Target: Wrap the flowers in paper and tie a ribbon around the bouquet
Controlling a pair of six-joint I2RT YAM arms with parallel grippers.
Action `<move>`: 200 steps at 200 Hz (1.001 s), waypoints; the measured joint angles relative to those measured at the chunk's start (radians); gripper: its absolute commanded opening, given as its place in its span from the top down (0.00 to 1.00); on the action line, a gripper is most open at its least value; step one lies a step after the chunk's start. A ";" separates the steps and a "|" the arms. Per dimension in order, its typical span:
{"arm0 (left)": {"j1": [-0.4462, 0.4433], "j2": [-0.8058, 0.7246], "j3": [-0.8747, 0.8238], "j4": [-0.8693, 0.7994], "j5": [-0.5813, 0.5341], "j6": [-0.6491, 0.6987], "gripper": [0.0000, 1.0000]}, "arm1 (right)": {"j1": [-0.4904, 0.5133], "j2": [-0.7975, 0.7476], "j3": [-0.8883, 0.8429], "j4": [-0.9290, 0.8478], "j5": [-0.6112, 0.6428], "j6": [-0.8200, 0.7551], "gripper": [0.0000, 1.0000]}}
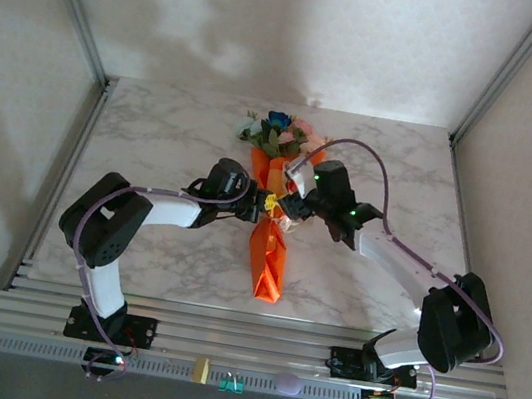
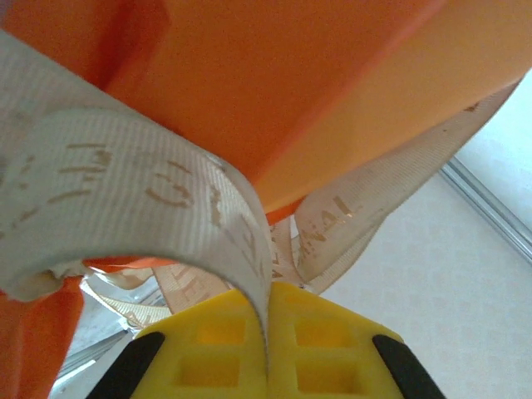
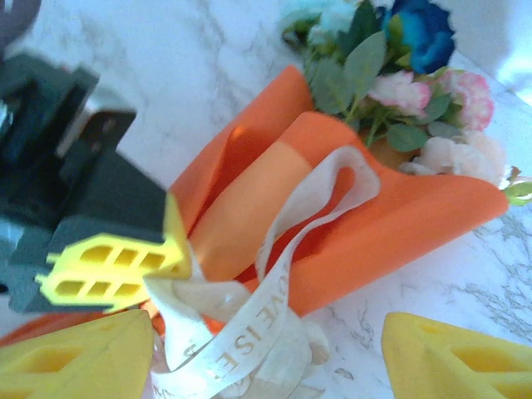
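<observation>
**A:** Marbled white surface (image 1: 154, 141), pale walls around it. Where's the bouquet?

**B:** Bouquet (image 1: 271, 216) lies about mid-surface. The flowers (image 1: 277, 132) point to the far edge: blue, pink and white heads with green leaves. The pointed end of the orange paper (image 1: 269, 261) aims at the near edge.

**A:** Ribbon?

**B:** Cream ribbon (image 2: 125, 199) with printed lettering sits in loose loops at the cone's middle, against the paper. In the right wrist view one loop arches up over the orange and the rest is bunched low beside the cone.

**A:** Left end effector?

**B:** Left end effector (image 2: 268, 332) is clamped on the ribbon. The strip runs straight down between the two yellow fingers (image 2: 208, 349), which are pressed together on it. The arm reaches in from the left-edge side, at the cone's middle.

**A:** Right one?

**B:** Right end effector (image 3: 270, 353) has its jaws spread wide, with one yellow finger on each side of the bunched ribbon, gripping nothing. Can't tell if either finger touches the ribbon. It sits on the cone's right side, facing the left end effector and close to it.
</observation>
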 measured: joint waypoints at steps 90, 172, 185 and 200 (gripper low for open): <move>0.000 0.007 0.017 -0.015 0.000 0.011 1.00 | -0.204 0.116 -0.038 0.055 -0.349 0.200 0.17; 0.000 0.008 0.024 -0.034 0.004 0.022 1.00 | -0.278 0.401 0.235 -0.140 -0.630 0.285 0.02; 0.000 0.008 0.027 -0.037 0.004 0.022 1.00 | -0.279 0.403 0.237 -0.164 -0.646 0.291 0.04; 0.000 0.009 0.030 -0.040 0.004 0.022 1.00 | -0.279 0.404 0.237 -0.189 -0.667 0.298 0.07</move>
